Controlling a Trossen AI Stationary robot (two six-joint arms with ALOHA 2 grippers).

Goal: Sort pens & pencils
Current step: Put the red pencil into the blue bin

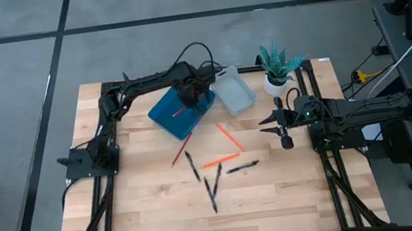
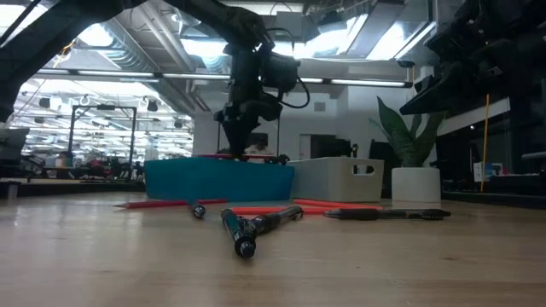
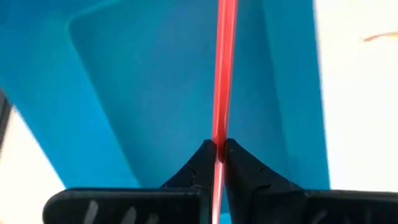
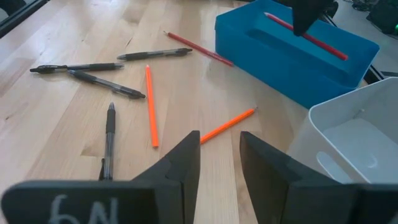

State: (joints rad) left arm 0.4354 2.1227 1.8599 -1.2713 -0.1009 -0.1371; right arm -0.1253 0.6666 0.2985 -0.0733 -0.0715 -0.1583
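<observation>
My left gripper [image 1: 186,94] hangs over the blue tray [image 1: 165,117] at the table's far middle, shut on a red pencil [image 4: 323,45]. On the wood in front of the tray lie several black pens [image 1: 192,165], a red pencil [image 1: 181,149] and two orange pencils [image 1: 229,136]. At the table's right side my right gripper [image 4: 217,140] waits open, with nothing between its fingers. My left gripper pinches the red pencil's shaft [image 3: 220,134], about midway along it, between its two fingertips. The fingers point down from above and lie across the pencil. The pencil sits roughly level inside the blue tray's outline; whether it touches the tray floor I cannot tell.
A white bin [image 1: 233,92] stands right of the blue tray, with a potted plant [image 1: 278,66] beside it at the far right. The pens and pencils are scattered over the table's middle [image 4: 109,134]. Bare wood lies toward the near edge.
</observation>
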